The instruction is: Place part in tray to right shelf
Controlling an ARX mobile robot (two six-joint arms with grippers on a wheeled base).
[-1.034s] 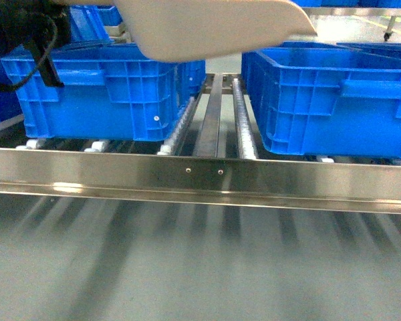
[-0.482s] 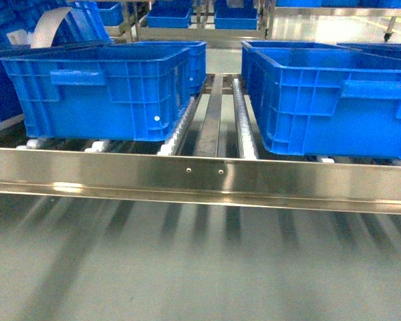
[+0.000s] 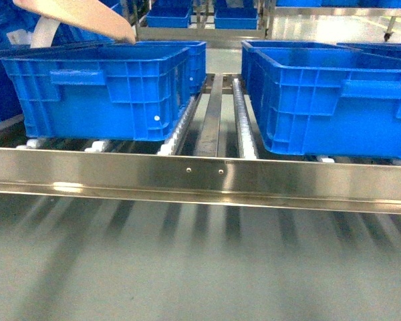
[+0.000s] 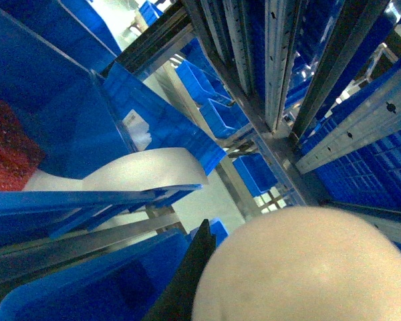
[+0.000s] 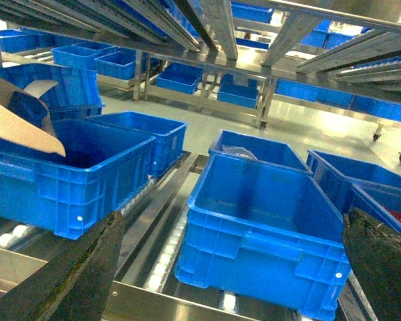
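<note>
The shelf (image 3: 200,175) stands straight ahead, its shiny front rail with two screws running right across, white rollers behind it. Taking the left crate (image 3: 100,93) as the landmark: a curved piece (image 3: 80,17) hangs over its back left corner, tilted, its cream lip dipping toward the crate's inside. From the right wrist view the piece (image 5: 17,124) leans over the same crate's (image 5: 73,177) far left rim with something dark blue showing within its curve; whether that or the piece itself is the part I cannot tell. The right crate (image 3: 334,100) sits beside the left crate, a strip of rollers between them.

The right end effector (image 5: 234,267) is spread wide, its dark fingers (image 5: 73,274) at either edge of its view, nothing between them. The left wrist view shows mostly blue crates and metal racks, with a pale rounded surface up close at lower right; whether the left end effector grips it I cannot tell.
</note>
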